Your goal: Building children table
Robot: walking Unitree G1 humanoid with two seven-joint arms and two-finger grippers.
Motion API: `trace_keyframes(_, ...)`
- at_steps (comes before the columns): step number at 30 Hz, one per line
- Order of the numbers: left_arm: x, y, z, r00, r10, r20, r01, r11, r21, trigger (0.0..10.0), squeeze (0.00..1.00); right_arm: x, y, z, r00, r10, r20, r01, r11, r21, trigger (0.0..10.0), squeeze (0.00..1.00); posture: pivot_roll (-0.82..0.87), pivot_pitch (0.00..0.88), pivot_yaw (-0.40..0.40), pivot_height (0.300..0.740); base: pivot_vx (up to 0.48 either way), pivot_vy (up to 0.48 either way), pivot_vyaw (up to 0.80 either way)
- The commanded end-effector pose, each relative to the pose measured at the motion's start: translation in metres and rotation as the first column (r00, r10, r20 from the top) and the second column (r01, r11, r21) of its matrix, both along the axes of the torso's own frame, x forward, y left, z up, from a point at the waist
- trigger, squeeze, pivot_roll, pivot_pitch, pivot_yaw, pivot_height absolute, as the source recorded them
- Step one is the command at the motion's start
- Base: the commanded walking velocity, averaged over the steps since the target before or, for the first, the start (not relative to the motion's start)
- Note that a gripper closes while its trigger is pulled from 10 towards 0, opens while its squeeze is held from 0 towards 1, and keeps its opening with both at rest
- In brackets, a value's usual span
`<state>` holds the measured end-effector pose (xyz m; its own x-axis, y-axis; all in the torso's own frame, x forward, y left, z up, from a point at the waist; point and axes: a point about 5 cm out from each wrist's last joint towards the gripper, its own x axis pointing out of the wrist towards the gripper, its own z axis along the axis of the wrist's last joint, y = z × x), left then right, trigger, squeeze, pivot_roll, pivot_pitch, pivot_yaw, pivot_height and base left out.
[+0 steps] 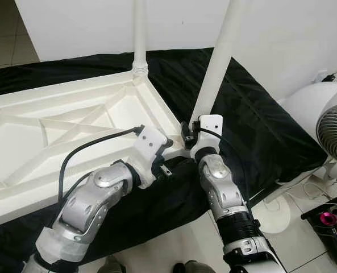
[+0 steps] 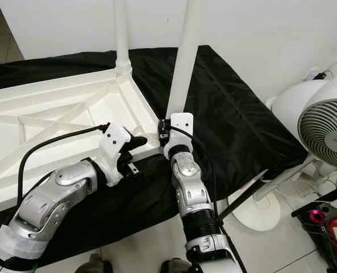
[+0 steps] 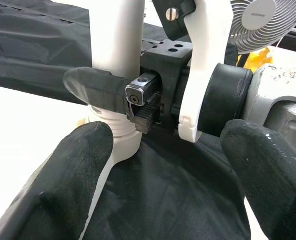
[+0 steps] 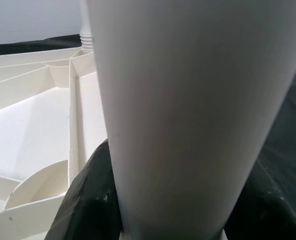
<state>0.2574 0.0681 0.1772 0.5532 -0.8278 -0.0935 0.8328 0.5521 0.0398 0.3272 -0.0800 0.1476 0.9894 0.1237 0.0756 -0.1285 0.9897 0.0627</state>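
L eye view: the white table top (image 1: 54, 131) lies upside down on a black cloth (image 1: 259, 125), ribbed underside up. One leg (image 1: 140, 34) already stands upright in the far corner socket. A second leg (image 1: 222, 57) stands at the near corner, tilted a bit toward the wall. My right claw (image 1: 190, 135) is at its base, arm coming up from below. My left claw (image 1: 167, 154) sits just beside it at the table's corner edge. A white fan (image 1: 333, 122) stands off to the right on the floor.

R eye view: same scene. I see the near leg's foot meeting the corner right below the right claw; can't tell if it's fully seated in the socket.

L wrist view: my left claw's two black fingers (image 3: 73, 165) are spread wide apart, holding nothing. Ahead, one finger of the right claw presses against the leg just above its threaded collar.

R wrist view: the leg fills the middle, black fingers hugging it both sides, so the right claw is clamped on the leg. Table ribs and far leg show behind.

My read: step in hand is fitting leg no. 2 into the near corner. Next move, I reckon, is for the right claw to open and let go of the leg, since it already stands in the socket.
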Motion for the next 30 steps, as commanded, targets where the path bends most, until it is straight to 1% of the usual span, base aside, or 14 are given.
trace_keyframes(1, -0.001, -0.001, -0.002, 1.000, -0.021, -0.003, 0.021, 1.000, 0.015, 10.0, 0.00, -0.003, -0.003, -0.005, 1.000, -0.007, -0.029, 0.008, 1.000, 0.014, 10.0, 0.00, -0.07, 0.027, -0.056, 0.740, 0.000, 0.000, 0.00)
trace_keyframes(2, 0.000, -0.001, -0.002, 1.000, -0.024, -0.001, 0.024, 1.000, 0.016, 10.0, 0.00, -0.005, -0.006, -0.004, 1.000, -0.005, -0.022, 0.005, 1.000, 0.012, 10.0, 0.00, -0.07, 0.025, -0.055, 0.740, 0.000, 0.000, 0.00)
trace_keyframes(3, 0.001, -0.002, -0.002, 1.000, -0.025, 0.000, 0.025, 1.000, 0.015, 10.0, 0.00, -0.006, -0.008, -0.003, 1.000, 0.000, -0.008, 0.000, 1.000, 0.018, 10.0, 1.00, -0.07, 0.024, -0.054, 0.740, 0.000, 0.000, 0.00)
trace_keyframes(6, 0.001, -0.002, -0.002, 1.000, -0.025, 0.001, 0.025, 1.000, 0.015, 10.0, 0.00, -0.007, -0.009, -0.002, 1.000, 0.001, -0.001, -0.001, 1.000, 0.020, 10.0, 1.00, -0.07, 0.022, -0.053, 0.740, 0.000, 0.000, 0.00)
trace_keyframes(11, 0.000, -0.002, -0.002, 1.000, -0.030, 0.002, 0.029, 0.999, 0.017, 10.0, 0.00, -0.007, -0.025, 0.005, 0.998, 0.040, 0.039, -0.042, 0.998, 0.047, 10.0, 1.00, -0.06, 0.017, -0.051, 0.740, 0.000, 0.000, 0.00)
trace_keyframes(12, 0.000, -0.002, -0.002, 1.000, -0.031, 0.002, 0.031, 0.999, 0.018, 10.0, 0.00, -0.007, -0.028, 0.007, 0.995, 0.087, 0.051, -0.088, 0.996, 0.029, 10.0, 0.72, -0.07, 0.017, -0.048, 0.740, 0.000, 0.000, 0.00)
trace_keyframes(13, 0.000, -0.002, -0.002, 0.999, -0.032, 0.003, 0.032, 0.999, 0.019, 10.0, 0.00, -0.006, -0.031, 0.008, 0.991, 0.119, 0.060, -0.120, 0.993, 0.015, 10.0, 0.00, -0.07, 0.018, -0.048, 0.740, 0.000, 0.000, 0.00)
trace_keyframes(15, 0.000, -0.002, -0.002, 0.999, -0.032, 0.003, 0.032, 0.999, 0.019, 10.0, 0.00, -0.006, -0.031, 0.008, 0.991, 0.119, 0.060, -0.120, 0.993, 0.015, 10.0, 0.00, -0.07, 0.018, -0.048, 0.740, 0.000, 0.000, 0.00)
trace_keyframes(16, 0.000, -0.002, -0.002, 0.999, -0.033, 0.004, 0.033, 0.999, 0.020, 10.0, 0.00, -0.006, -0.034, 0.009, 0.986, 0.158, 0.061, -0.159, 0.987, 0.007, 10.0, 0.00, -0.07, 0.018, -0.048, 0.740, 0.000, 0.000, 0.00)
trace_keyframes(20, 0.000, -0.002, -0.001, 0.999, -0.034, 0.005, 0.034, 0.999, 0.020, 10.0, 0.00, -0.005, -0.037, 0.010, 0.977, 0.204, 0.066, -0.204, 0.979, -0.014, 10.0, 0.00, -0.07, 0.021, -0.043, 0.740, 0.000, 0.000, 0.00)
trace_keyframes(21, 0.001, -0.004, 0.000, 0.999, -0.032, 0.008, 0.032, 0.999, 0.011, 10.0, 0.00, 0.000, -0.042, 0.013, 0.947, 0.312, 0.073, -0.307, 0.949, -0.075, 10.0, 0.00, -0.08, 0.021, -0.042, 0.740, 0.000, 0.000, 0.00)
trace_keyframes(24, 0.003, -0.007, 0.002, 0.999, -0.036, 0.011, 0.036, 0.999, 0.003, 10.0, 0.00, 0.010, -0.045, 0.015, 0.911, 0.407, 0.064, -0.393, 0.905, -0.162, 10.0, 0.00, -0.08, 0.020, -0.037, 0.740, 0.000, 0.000, 0.00)
trace_keyframes(28, 0.003, -0.009, 0.003, 0.999, -0.047, 0.012, 0.047, 0.999, -0.001, 10.0, 0.00, 0.016, -0.046, 0.016, 0.893, 0.447, 0.053, -0.432, 0.883, -0.183, 10.0, 0.00, -0.08, 0.018, -0.036, 0.740, 0.000, 0.000, 0.00)
trace_keyframes(30, 0.001, -0.010, 0.003, 0.998, -0.065, 0.013, 0.065, 0.998, 0.006, 10.0, 0.00, 0.021, -0.045, 0.016, 0.867, 0.497, 0.030, -0.483, 0.853, -0.198, 10.0, 0.00, -0.07, 0.017, -0.034, 0.740, 0.000, 0.000, 0.00)
